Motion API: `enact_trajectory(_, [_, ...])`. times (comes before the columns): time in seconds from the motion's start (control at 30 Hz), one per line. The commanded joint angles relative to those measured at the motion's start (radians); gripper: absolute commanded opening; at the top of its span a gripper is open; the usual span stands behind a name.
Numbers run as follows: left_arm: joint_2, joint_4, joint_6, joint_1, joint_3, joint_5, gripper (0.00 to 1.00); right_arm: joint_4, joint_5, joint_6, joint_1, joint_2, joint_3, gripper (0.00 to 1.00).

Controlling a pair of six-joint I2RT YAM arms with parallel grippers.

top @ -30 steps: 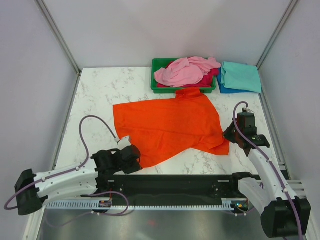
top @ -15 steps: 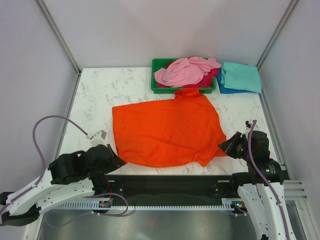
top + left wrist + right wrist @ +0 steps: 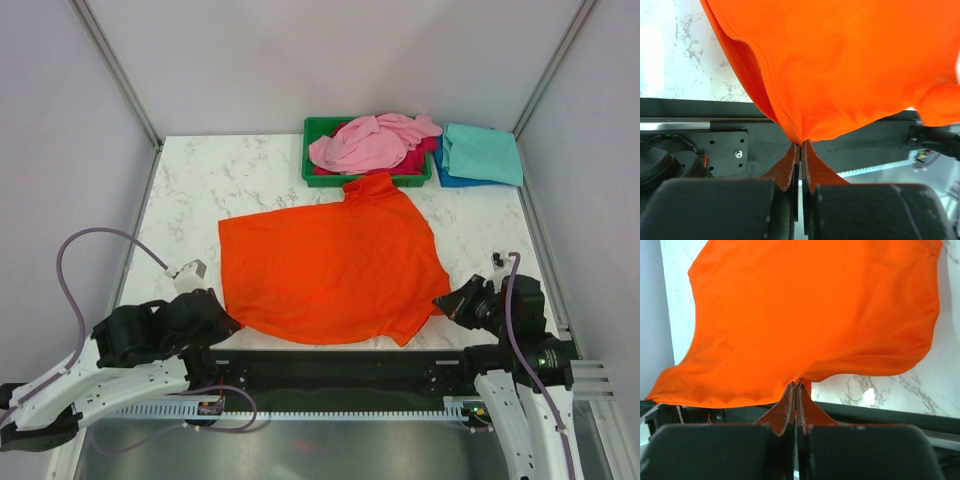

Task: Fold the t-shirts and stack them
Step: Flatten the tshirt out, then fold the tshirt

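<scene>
Top external view: over the last second both arms have moved up, and the orange t-shirt (image 3: 330, 265) now lies flatter and wider on the white marbled table (image 3: 230, 180). The left gripper (image 3: 224, 322) and right gripper (image 3: 445, 303) each pinch its soft near hem, fingers pressed together on the cloth. A crumpled pink t-shirt (image 3: 365, 145) fills the green tray (image 3: 315, 135) at the far edge, with a folded teal t-shirt (image 3: 482, 152) beside it. Plain pale walls (image 3: 60, 120) enclose the table.

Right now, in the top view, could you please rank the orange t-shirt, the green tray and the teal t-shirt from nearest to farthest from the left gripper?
1. The orange t-shirt, pinched at its near-left corner by the left gripper.
2. The green tray, far middle.
3. The teal t-shirt, far right.
</scene>
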Motion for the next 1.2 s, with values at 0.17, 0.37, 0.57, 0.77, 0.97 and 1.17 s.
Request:
enact_trajectory(0.17, [0.203,-0.036,0.051,-0.003,0.016,-0.099,0.02,0.327,-0.056,-0.047,0.003,0.332,0.078,0.00])
enact_trajectory(0.37, [0.339,-0.076,0.087,0.012,0.099,-0.195,0.02,0.442,-0.053,-0.099,0.046,0.547,0.145,0.00])
enact_trajectory(0.57, [0.453,0.142,0.365,0.198,0.082,-0.094,0.02,0.494,0.048,-0.137,0.139,0.742,0.210,0.00])
enact_trajectory(0.77, [0.481,0.322,0.602,0.505,0.058,0.153,0.02,0.527,0.097,-0.167,0.166,0.897,0.274,0.00])
enact_trajectory(0.97, [0.544,0.363,0.657,0.598,0.062,0.213,0.02,0.550,0.120,-0.194,0.167,1.029,0.354,0.00])
enact_trajectory(1.17, [0.585,0.412,0.714,0.704,0.051,0.313,0.02,0.563,0.163,-0.214,0.167,1.164,0.456,0.00])
